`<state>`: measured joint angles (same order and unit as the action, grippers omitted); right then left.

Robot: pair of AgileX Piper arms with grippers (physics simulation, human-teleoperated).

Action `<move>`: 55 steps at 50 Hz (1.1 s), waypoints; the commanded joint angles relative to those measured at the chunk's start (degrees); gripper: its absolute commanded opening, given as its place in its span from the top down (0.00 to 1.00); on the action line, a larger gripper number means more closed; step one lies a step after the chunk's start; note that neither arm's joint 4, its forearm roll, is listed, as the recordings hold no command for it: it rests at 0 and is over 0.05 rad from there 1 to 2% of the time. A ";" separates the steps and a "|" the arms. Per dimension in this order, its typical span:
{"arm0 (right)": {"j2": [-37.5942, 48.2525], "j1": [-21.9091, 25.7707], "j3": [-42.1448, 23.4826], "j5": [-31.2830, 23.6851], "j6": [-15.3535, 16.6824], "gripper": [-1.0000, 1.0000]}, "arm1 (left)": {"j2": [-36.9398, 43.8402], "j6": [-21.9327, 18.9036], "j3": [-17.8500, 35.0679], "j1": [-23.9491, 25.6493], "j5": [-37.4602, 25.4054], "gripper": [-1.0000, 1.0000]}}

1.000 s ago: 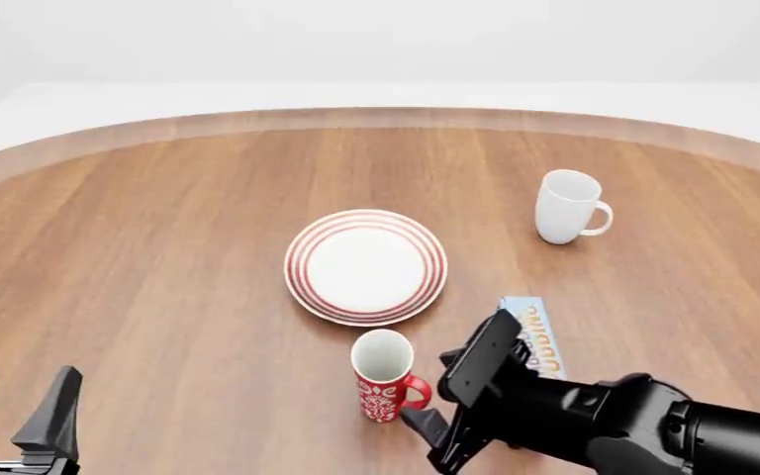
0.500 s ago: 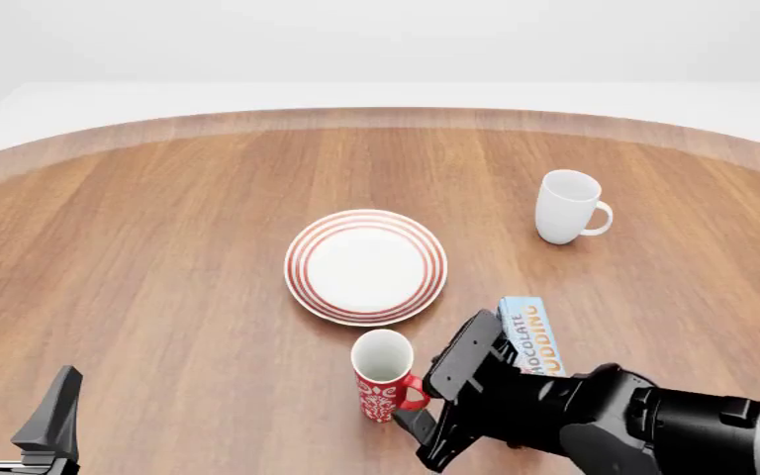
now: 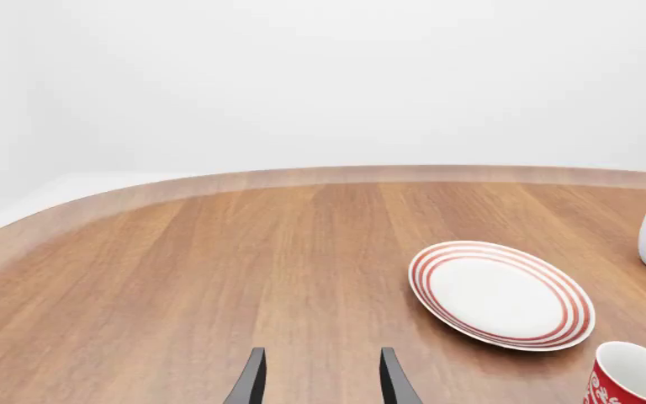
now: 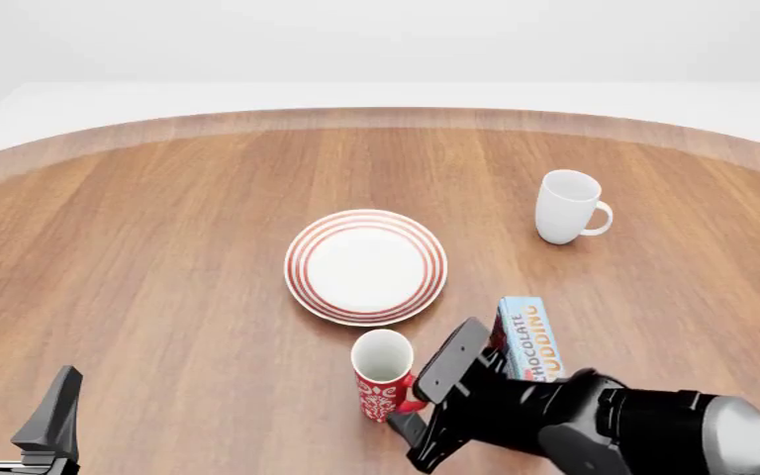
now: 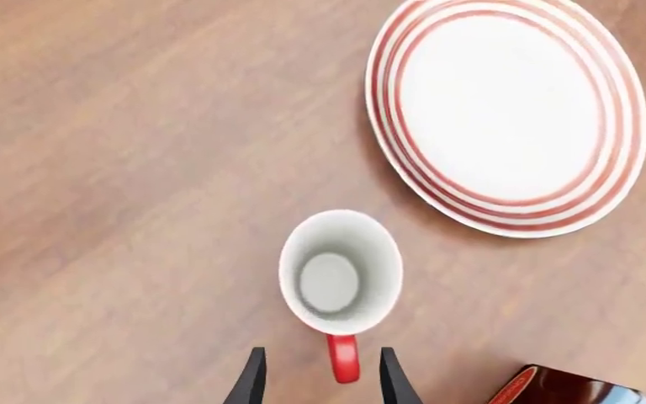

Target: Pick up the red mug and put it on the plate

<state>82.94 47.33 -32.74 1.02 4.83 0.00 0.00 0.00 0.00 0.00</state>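
The tall narrow red mug w/ white ornamental pattern (image 4: 383,376) stands upright on the round wooden counter (image 4: 155,247), near edge, approx centre-right of the front view. Its rim is open upward, white inside, and its red loop handle (image 5: 343,358) points toward the right arm. Just beyond it on the far side, apart w/ a strip of bare wood between, lies the round white plate w/ concentric red rings (image 4: 365,265), flat and bare.

The right claw (image 5: 320,383) sits low just beside the mug on its near-right side. In the right wrist view its two dark fingertips (image 5: 252,379) stand apart on either side of the handle, w/ small gaps both sides; nothing is gripped. In the front view the right arm's black body covers the claw tips, so contact can't be judged there.

The left claw (image 3: 320,383) is at the near-left corner, well apart from mug and plate. Its fingers (image 4: 52,411) are spread and hold nothing; only counter shows between them in the left wrist view.

A plain white, wider mug (image 4: 568,207) stands upright at the far right, handle to the right, well apart from the plate. A blue-and-white box lettered "CHOCOLATE PUDDING" (image 4: 528,336) lies flat right of the red mug, its near end hidden behind the right arm.
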 commanded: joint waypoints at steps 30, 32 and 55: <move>2.26 -0.19 1.11 2.80 -1.07 1.00 | 0.00 0.00 0.00 0.00 0.00 0.00; 1.95 -0.18 1.22 2.78 -0.88 1.00 | 0.00 0.00 0.00 0.00 0.00 0.00; -6.88 -1.64 -0.43 -2.69 2.28 1.00 | 0.00 0.00 0.00 0.00 0.00 0.00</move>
<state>80.58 46.20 -32.15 1.17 6.03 0.00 0.00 0.00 0.00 0.00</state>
